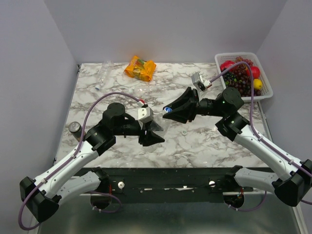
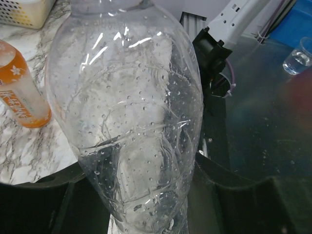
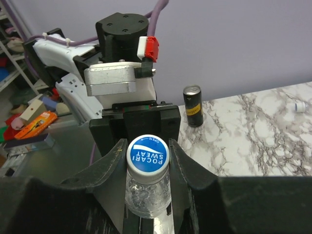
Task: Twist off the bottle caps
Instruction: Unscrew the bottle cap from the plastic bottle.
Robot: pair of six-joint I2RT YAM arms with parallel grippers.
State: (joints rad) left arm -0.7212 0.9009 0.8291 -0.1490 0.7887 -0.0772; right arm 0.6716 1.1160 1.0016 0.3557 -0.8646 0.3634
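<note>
Blue cap [image 3: 147,155] w/ white lettering; clear bottle [image 2: 126,122]; white-grey marble table [image 1: 209,144]; white basket [image 1: 234,54]; black can [image 3: 193,106]; orange snack pkt [image 1: 140,68].

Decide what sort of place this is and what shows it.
Probably a robotics lab test bench: two white-and-black robot arms mounted at a marble-patterned tabletop, plain grey walls boxing it in, and cluttered storage shelves beyond.

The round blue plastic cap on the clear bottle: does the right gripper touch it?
Touching. In the right wrist view, the right gripper has one finger against each side of the blue cap.
</note>
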